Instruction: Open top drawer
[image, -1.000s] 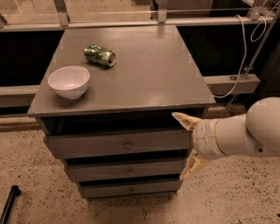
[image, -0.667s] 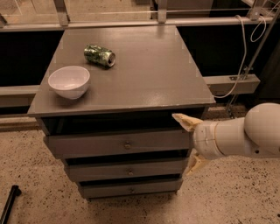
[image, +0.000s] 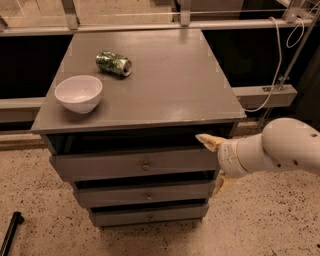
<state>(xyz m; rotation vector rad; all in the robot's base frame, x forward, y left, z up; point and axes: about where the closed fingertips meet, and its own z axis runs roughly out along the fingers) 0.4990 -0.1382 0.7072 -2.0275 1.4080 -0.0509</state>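
The top drawer (image: 125, 166) is the widest of three grey drawer fronts under the grey cabinet top, with one small round knob (image: 145, 165) in its middle. It stands a little out from the cabinet, with a dark gap above it. My gripper (image: 214, 164) is at the drawer's right end, its white arm coming in from the right. Its two tan fingers are spread wide, one fingertip (image: 204, 139) at the drawer's upper right corner and the other lower, beside the middle drawer. It holds nothing.
A white bowl (image: 79, 93) and a green can (image: 113, 63) lying on its side rest on the cabinet top (image: 165, 85). Two narrower drawers (image: 145, 196) lie below. A white cable (image: 280, 60) hangs at the right. A black rod (image: 10, 232) lies on the speckled floor.
The arm and gripper have shifted very slightly to the left and down; the drawer and the objects on top have not moved.
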